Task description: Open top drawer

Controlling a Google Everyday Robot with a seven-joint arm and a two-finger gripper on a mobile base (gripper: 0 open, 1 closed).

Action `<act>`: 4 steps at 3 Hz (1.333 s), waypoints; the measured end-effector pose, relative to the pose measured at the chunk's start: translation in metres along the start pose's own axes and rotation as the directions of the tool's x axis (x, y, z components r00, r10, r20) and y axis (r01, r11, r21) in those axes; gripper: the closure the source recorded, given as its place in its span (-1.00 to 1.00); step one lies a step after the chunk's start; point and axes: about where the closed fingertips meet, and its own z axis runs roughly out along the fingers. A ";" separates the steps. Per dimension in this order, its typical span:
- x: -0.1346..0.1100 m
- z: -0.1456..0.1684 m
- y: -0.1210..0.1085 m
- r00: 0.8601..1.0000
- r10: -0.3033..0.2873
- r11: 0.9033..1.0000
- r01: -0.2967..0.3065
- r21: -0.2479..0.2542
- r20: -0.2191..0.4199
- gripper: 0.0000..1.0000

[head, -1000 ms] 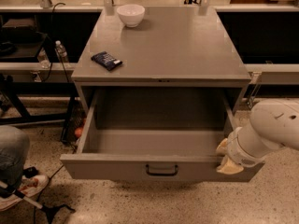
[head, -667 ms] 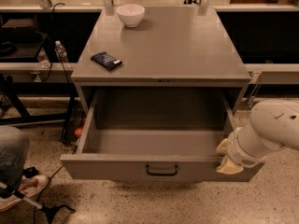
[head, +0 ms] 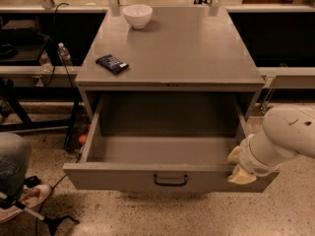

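Note:
The top drawer [head: 123,177] of the grey metal cabinet stands pulled far out, its deep grey box empty inside. Its small dark pull handle [head: 170,180] sits at the centre of the front. My gripper [head: 238,168] is at the drawer's front right corner, at the top edge of the front panel. My white arm [head: 285,136] comes in from the right and covers that corner.
On the cabinet top [head: 197,48] lie a white bowl [head: 137,15] at the back left and a dark snack packet [head: 111,63] near the left front. A person's leg and shoe [head: 17,181] are at the lower left. A water bottle [head: 63,54] stands to the cabinet's left.

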 end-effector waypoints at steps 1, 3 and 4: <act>0.001 -0.003 0.000 1.000 0.001 1.000 -0.001 0.009 0.002 -0.93; 0.041 -0.045 -0.017 0.997 0.070 0.994 -0.073 0.084 0.040 -1.00; 0.081 -0.080 -0.046 0.986 0.154 0.980 -0.160 0.119 0.064 -1.00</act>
